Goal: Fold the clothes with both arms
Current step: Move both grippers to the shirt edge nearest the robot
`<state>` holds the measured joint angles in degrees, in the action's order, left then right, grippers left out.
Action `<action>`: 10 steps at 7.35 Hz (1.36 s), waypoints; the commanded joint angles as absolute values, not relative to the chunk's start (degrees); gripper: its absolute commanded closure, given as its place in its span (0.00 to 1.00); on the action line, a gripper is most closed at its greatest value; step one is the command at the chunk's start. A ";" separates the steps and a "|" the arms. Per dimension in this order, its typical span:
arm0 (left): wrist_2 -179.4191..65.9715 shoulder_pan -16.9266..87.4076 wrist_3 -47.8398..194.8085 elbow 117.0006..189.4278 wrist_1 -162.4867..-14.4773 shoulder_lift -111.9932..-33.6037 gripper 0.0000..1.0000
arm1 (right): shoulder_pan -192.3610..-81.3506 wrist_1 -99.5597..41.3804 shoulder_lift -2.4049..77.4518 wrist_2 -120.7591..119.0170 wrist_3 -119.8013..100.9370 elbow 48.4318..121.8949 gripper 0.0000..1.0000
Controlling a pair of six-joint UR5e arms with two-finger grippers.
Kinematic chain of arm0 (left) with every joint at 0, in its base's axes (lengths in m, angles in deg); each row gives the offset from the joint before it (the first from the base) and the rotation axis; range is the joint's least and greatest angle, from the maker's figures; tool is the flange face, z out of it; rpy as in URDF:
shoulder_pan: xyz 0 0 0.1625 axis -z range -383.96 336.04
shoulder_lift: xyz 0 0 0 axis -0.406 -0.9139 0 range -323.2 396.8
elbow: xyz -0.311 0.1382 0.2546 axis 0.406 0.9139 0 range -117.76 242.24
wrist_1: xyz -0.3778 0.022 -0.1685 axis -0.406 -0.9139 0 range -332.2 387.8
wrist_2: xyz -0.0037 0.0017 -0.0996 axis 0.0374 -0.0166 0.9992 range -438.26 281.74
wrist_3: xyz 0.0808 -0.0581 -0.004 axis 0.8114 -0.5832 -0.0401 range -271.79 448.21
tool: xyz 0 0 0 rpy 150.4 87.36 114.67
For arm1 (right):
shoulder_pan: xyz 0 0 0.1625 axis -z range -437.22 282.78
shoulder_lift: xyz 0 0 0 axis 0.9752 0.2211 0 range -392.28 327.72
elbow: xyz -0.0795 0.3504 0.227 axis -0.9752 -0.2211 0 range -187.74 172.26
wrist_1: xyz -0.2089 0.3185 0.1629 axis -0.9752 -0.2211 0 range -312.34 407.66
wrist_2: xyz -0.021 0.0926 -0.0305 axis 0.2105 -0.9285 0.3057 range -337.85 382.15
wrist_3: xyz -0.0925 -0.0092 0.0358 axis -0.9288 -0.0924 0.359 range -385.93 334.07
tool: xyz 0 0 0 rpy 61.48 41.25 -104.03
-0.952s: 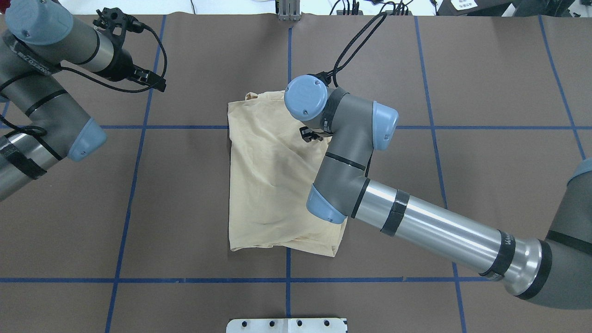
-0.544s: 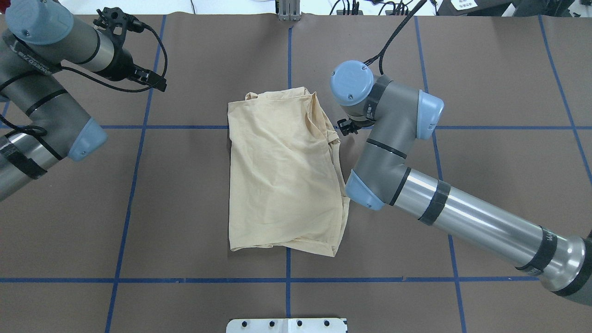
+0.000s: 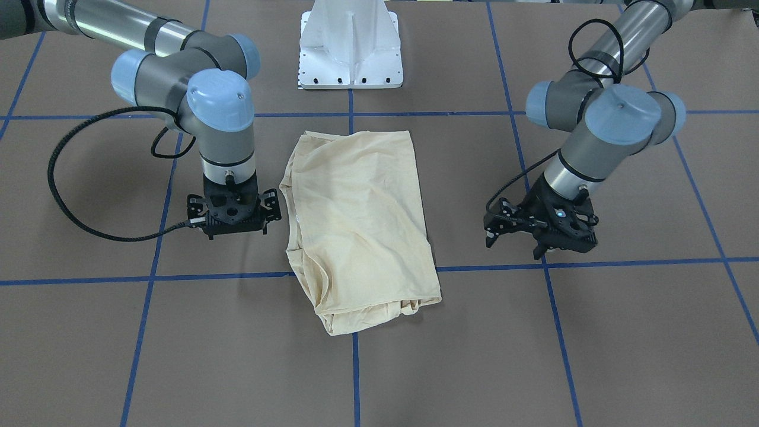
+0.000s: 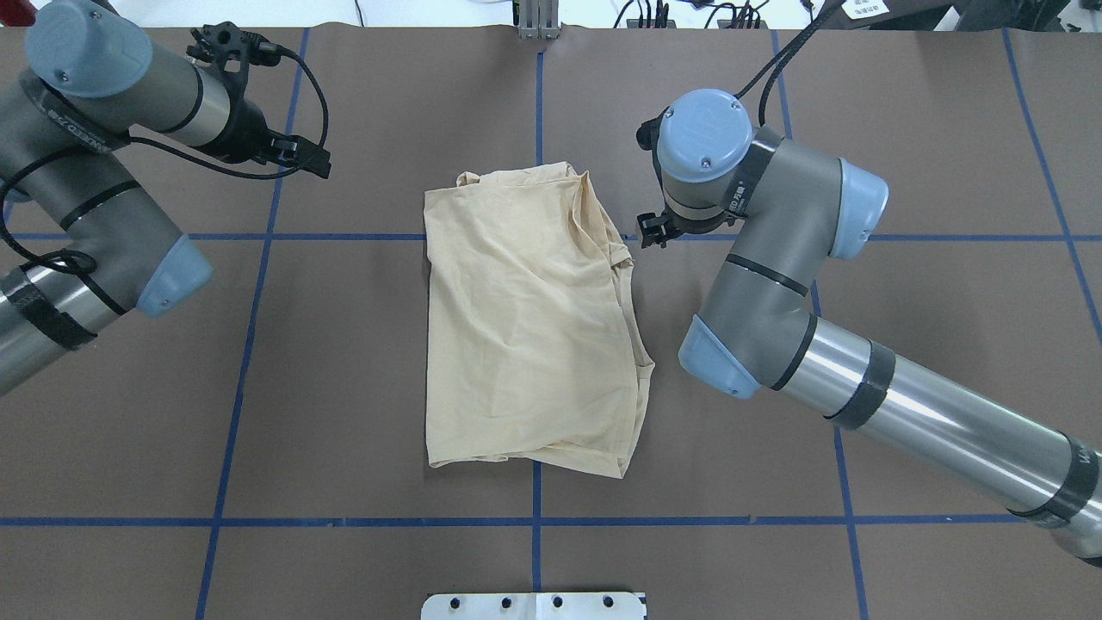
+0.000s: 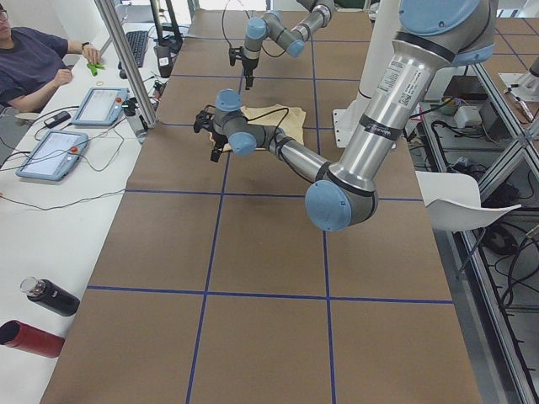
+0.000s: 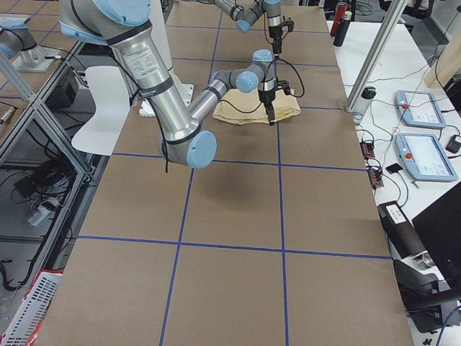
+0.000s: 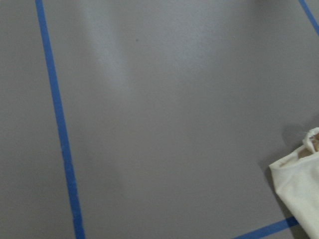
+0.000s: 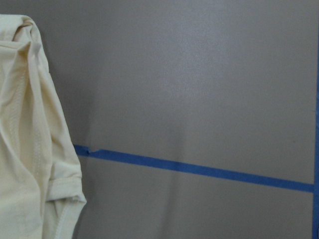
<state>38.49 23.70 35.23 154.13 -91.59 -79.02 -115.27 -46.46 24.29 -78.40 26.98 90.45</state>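
The clothes, one pale cream-yellow shirt (image 4: 525, 319), lie folded into a tall rectangle at the table's middle, plain side up, with bunched layers along the right edge (image 3: 356, 219). My right gripper (image 4: 652, 231) hangs just off the shirt's upper right edge, apart from the cloth; in the front-facing view the right gripper (image 3: 234, 230) points down, open and empty. Well to the shirt's left, my left gripper (image 4: 312, 162) hovers over bare table; facing the robot, the left gripper (image 3: 514, 246) looks open and empty. The shirt's edge (image 8: 25, 149) and a corner (image 7: 299, 191) show in the wrist views.
Brown table cover with a blue tape grid (image 4: 535, 521). The white pedestal base (image 3: 350, 47) stands behind the shirt. A seated person (image 5: 25, 63), tablets and bottles (image 5: 38, 316) are on a side desk. A metal post (image 5: 126, 67) stands at the table's far edge.
My right arm swung right, from above the shirt to just beyond its right edge, leaving the cloth lying folded. The left arm shifted slightly right.
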 commanded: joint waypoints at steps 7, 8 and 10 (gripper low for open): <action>28.97 -2.59 2.35 167.98 -83.91 -75.44 0.36 | -107.81 -36.37 36.45 -76.73 42.36 104.40 0.01; 28.97 -3.12 2.35 167.72 -83.91 -75.44 0.37 | -107.72 -36.37 36.45 -76.73 42.36 104.40 0.01; 29.06 -3.65 2.35 166.31 -83.82 -75.70 0.40 | -107.63 -36.37 36.36 -76.64 42.36 104.40 0.01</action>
<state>29.01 -3.32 2.42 167.07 -83.86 -75.55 -107.69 -36.37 36.43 -76.67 42.36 104.40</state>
